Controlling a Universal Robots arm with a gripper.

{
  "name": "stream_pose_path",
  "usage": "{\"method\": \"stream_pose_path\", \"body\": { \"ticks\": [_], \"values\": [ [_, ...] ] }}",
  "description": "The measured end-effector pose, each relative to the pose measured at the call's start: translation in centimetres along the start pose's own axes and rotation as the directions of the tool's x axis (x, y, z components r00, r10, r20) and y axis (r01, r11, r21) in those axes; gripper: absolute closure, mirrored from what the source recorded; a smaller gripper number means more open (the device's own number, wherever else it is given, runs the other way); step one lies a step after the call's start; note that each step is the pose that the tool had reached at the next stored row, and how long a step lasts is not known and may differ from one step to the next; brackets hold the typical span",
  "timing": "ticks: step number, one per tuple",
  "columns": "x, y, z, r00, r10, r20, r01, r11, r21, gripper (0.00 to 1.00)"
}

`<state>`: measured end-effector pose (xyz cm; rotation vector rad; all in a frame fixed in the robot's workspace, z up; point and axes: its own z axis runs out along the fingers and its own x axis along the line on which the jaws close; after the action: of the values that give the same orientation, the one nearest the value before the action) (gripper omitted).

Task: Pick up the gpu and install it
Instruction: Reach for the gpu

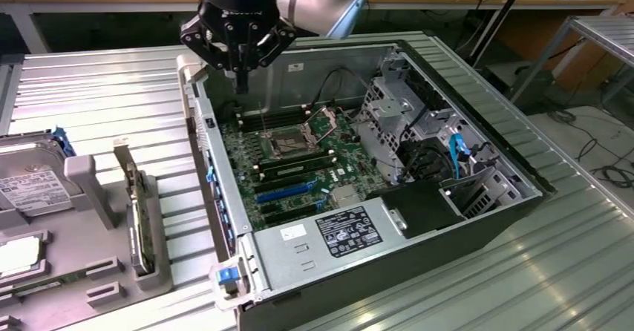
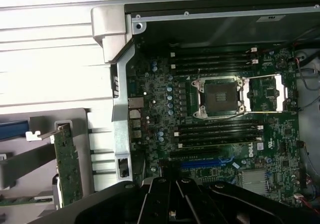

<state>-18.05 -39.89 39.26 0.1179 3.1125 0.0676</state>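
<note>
The gpu [image 1: 142, 216] stands on edge in a grey holder [image 1: 94, 271] at the exterior view's left, its silver bracket at the far end. It shows as a thin green card [image 2: 67, 164] in the wrist view. My gripper [image 1: 240, 84] hangs above the far left corner of the open computer case [image 1: 396, 227], well away from the gpu. Its fingers are shut together with nothing between them, and they appear as dark fingers [image 2: 159, 201] over the motherboard [image 2: 220, 119]. Blue expansion slots [image 1: 287, 190] lie bare on the board.
A silver hard drive [image 1: 30, 186] with a white label lies left of the holder. Inside the case are an open CPU socket [image 1: 287, 142], memory slots, a drive cage [image 1: 396, 108], cables and a power supply [image 1: 342, 231]. The ribbed metal table [image 1: 554, 271] spreads all around.
</note>
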Motion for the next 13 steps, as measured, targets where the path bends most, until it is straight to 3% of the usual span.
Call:
{"method": "stream_pose_path", "body": {
  "ticks": [13],
  "values": [
    [2.0,-0.15,-0.03,1.0000,0.000,0.0001,0.000,1.0000,0.0000,0.89]
  ]
}}
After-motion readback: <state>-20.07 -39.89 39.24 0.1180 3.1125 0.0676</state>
